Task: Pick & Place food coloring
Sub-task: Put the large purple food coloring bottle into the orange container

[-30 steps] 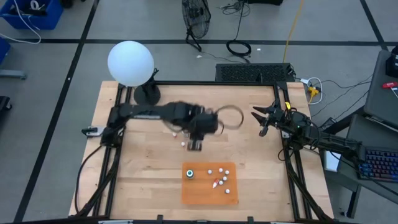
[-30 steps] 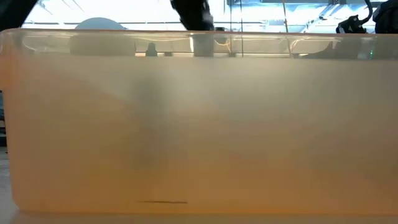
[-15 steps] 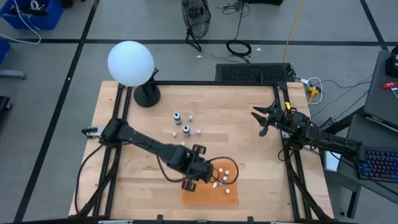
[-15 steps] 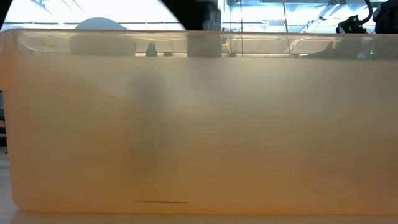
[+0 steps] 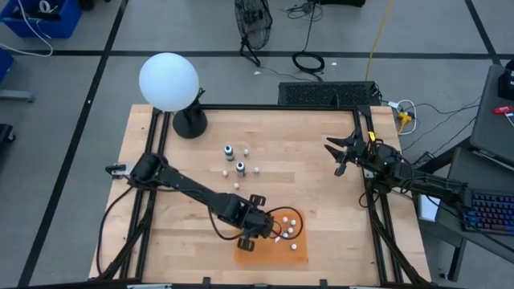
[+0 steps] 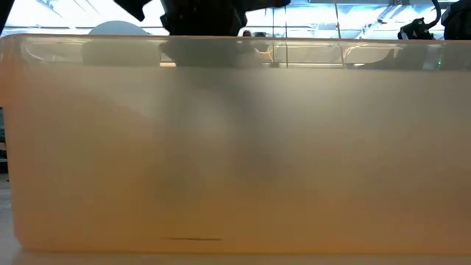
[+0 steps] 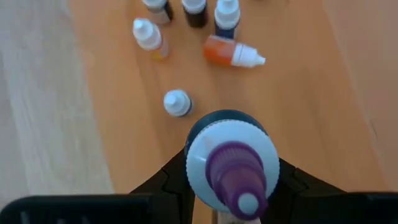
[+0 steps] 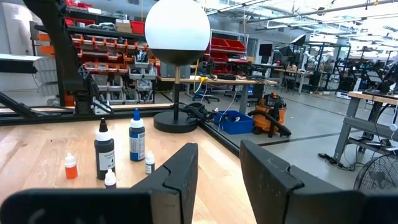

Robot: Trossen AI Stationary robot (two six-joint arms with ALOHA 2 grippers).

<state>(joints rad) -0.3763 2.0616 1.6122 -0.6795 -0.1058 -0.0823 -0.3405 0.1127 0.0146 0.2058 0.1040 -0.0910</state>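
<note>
My left gripper [image 5: 254,231] hangs over the left part of the orange mat [image 5: 261,253] and is shut on a dark food coloring bottle [image 7: 231,163] with a white cap and a purple nozzle. Several small white-capped bottles [image 5: 287,228] stand on the mat; one orange bottle [image 7: 232,53] lies on its side. More bottles [image 5: 234,160] stand on the bare wood mid-table, among them a dark one [image 8: 104,155] and a blue one [image 8: 137,142]. My right gripper [image 5: 337,154] waits open at the table's right side, its fingers [image 8: 181,168] apart. My left gripper pinches the bottle between its two fingers [image 7: 173,179], one on each side of the body just below the white cap [image 7: 205,155], which hides the place of contact. The fingers come from above, pointing down. The bottle is upright; I cannot tell whether its bottom touches the mat.
A white globe lamp [image 5: 169,82] on a black foot stands at the far left corner. A black frame [image 5: 265,107] runs round the table. An orange translucent wall [image 6: 235,147] fills the low view.
My left gripper has swept from the table's middle toward the near edge and come down over the mat's left part. The dark bottle that stood there is now hidden under the gripper.
</note>
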